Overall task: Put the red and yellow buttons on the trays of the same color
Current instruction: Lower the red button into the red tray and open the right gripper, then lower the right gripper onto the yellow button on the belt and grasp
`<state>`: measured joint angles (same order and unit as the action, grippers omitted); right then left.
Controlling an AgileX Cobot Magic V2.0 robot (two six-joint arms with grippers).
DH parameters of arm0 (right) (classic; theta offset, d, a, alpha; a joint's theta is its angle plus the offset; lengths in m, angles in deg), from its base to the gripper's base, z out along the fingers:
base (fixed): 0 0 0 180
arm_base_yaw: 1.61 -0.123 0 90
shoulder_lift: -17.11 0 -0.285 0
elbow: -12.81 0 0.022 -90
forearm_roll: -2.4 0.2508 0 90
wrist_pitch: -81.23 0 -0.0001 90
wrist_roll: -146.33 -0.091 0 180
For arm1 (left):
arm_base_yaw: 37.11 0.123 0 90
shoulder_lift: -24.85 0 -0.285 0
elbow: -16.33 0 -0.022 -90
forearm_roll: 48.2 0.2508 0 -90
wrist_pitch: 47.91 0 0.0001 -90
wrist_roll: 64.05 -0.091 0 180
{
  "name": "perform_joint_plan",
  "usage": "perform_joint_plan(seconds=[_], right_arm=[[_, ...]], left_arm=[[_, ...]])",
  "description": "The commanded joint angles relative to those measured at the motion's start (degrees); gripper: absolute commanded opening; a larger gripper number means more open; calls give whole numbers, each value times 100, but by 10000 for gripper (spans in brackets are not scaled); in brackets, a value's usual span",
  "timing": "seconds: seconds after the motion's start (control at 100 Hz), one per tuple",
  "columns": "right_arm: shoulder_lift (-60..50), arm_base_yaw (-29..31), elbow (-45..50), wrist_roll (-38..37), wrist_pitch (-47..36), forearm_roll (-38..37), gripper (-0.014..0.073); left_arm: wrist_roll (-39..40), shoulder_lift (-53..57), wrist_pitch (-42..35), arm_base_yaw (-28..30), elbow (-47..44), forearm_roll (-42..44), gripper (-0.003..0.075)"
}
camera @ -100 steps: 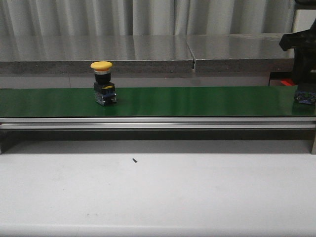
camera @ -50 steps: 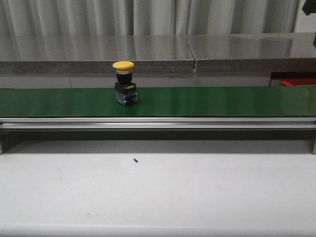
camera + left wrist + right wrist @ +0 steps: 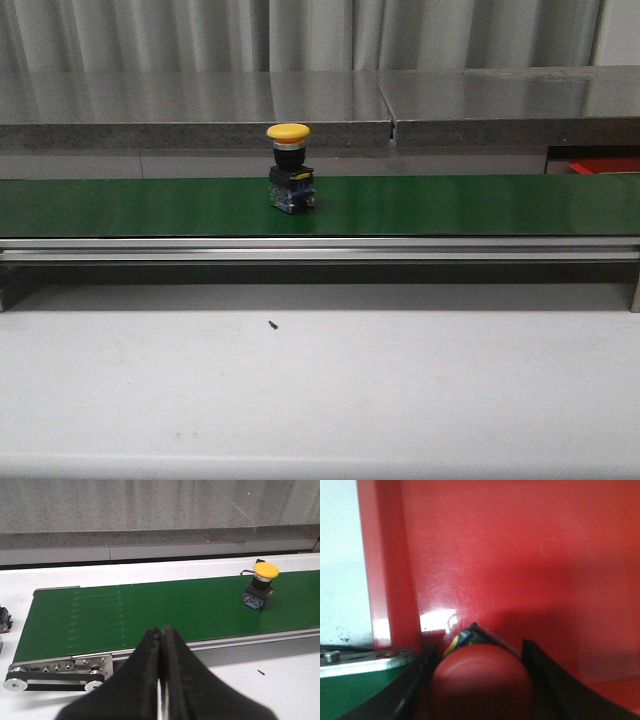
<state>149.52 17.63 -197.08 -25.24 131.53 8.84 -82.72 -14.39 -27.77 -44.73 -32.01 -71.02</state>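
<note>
Yellow button [image 3: 289, 168] stands upright on green belt [image 3: 450, 205], left of frame centre. Left gripper [image 3: 161, 645] fingers pressed together, holding nothing. Right gripper [image 3: 479, 677] clamps red button [image 3: 481, 677] above red tray [image 3: 520, 555], at frame bottom.

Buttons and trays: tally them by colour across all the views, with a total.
Yellow buttons: 1, the yellow button on the green belt.
Red buttons: 1, the red button in the right gripper.
Red trays: 1, the red tray.
Yellow trays: 0.
Total: 3.
</note>
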Motion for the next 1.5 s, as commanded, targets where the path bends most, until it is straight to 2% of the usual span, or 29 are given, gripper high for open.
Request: perform_joint_plan(seconds=[0.0, 0.35, 0.44, 0.59, 0.66, 1.01, 1.11, 1.29, 1.49], right_arm=[[-224, 41, -258, 77, -239, 50, 150], [9, 48, -336, 77, -218, 28, 171], [9, 48, -424, 77, -141, 2, 258], [9, 48, -714, 77, 77, -2, 493], [-9, 48, -874, 77, 206, -9, 531], [-193, 48, -1538, 106, 766, 9, 532], [-424, 1, -1544, 473, 908, 333, 532], [-845, -188, -1492, 1507, 1166, 1347, 532], [-1455, -501, -933, 1605, 1673, 1290, 532]], left_arm=[[38, 9, -393, -41, 146, -114, -19], [38, 9, -392, -41, 146, -114, -19], [38, 9, -392, -41, 146, -114, -19], [38, 9, -392, -41, 146, -114, -19], [38, 9, -392, -41, 146, -114, -19], [38, 9, -385, -41, 146, -114, -19], [38, 9, -385, -41, 146, -114, -19], [38, 9, -385, -41, 146, -114, -19], [38, 9, -370, -41, 146, -114, -19]])
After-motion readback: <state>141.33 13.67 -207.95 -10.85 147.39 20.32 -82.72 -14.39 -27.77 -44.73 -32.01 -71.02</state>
